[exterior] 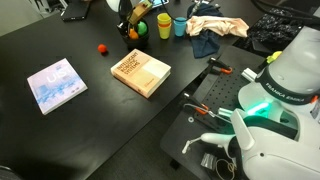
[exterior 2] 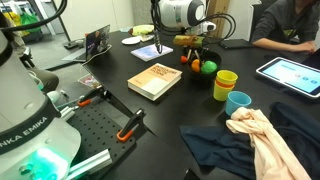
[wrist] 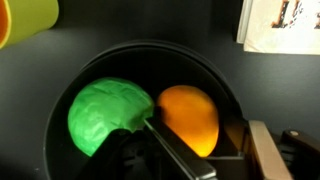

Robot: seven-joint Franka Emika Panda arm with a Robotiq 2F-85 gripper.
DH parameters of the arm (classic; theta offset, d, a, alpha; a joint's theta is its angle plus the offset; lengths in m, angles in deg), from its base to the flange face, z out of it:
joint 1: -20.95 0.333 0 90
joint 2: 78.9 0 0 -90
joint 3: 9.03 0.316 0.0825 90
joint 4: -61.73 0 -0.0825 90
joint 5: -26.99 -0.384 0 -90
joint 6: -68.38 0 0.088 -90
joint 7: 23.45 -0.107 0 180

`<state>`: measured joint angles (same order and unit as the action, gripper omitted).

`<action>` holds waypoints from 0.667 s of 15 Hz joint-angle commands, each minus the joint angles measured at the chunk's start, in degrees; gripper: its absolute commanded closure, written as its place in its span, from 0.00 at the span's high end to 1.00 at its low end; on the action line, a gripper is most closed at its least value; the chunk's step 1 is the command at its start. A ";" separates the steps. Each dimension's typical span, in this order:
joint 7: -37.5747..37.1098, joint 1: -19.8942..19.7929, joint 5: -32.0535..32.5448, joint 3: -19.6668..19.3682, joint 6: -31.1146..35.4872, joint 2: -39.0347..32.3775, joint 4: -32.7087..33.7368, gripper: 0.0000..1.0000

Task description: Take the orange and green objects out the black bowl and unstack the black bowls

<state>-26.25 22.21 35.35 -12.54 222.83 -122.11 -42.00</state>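
Two balls lie in the black bowl [wrist: 225,80]: green ball [wrist: 108,115] at nine o'clock, orange ball [wrist: 190,118] at three. The gripper [wrist: 205,140] straddles the orange ball, jaws parted, unclamped.

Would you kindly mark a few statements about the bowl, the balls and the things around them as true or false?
1. The green ball and orange ball both lie in the black bowl. True.
2. A third ball lies in that bowl. False: the red ball lies out on the table.
3. One finger of the gripper reaches between the two balls. True.
4. A book covers the bowl. False: the tan book lies flat beside it.
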 commanded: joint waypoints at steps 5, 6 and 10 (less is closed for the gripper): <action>0.84 0.55 -0.59 0.01 -1.25 -0.44 1.43 0.29; 0.86 0.81 -0.26 -0.29 -2.09 0.29 1.50 0.29; 1.15 0.94 -0.25 -0.14 -7.43 3.47 2.47 0.29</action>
<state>-26.15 22.58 35.35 -12.53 220.14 -121.74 -40.54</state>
